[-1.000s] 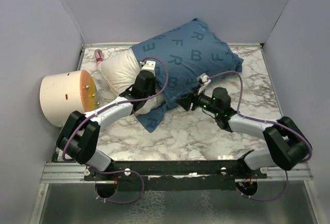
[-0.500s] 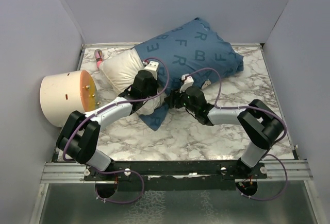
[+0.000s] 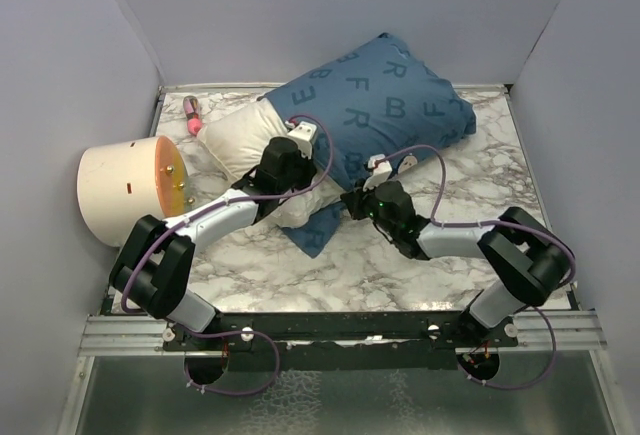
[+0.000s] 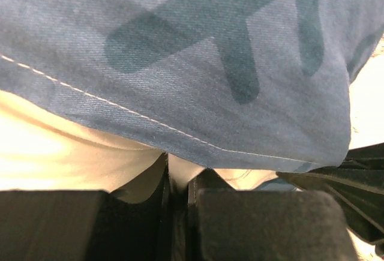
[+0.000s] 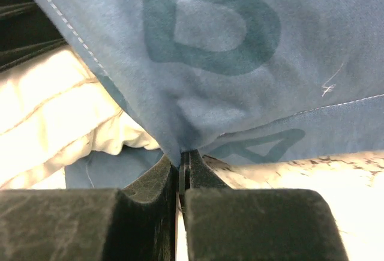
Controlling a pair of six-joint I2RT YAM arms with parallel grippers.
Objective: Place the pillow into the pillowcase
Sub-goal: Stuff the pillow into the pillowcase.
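Mostly, the pillow (image 3: 232, 140) is inside the pillowcase (image 3: 385, 100), with one white end poking out of the mouth. My right pincer (image 5: 182, 164) is clamped on the case's blue cloth, and my left pincer (image 4: 179, 180) on pale pillow cloth, I think. Only that end remains to cover.

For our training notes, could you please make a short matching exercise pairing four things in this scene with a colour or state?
Things:
1 pillow
2 pillowcase
3 round tub
4 right claw

Descriptions:
A blue with letters
B shut on blue fabric
C white, partly covered
D cream, at the far left

Pairs: 1-C; 2-A; 3-D; 4-B
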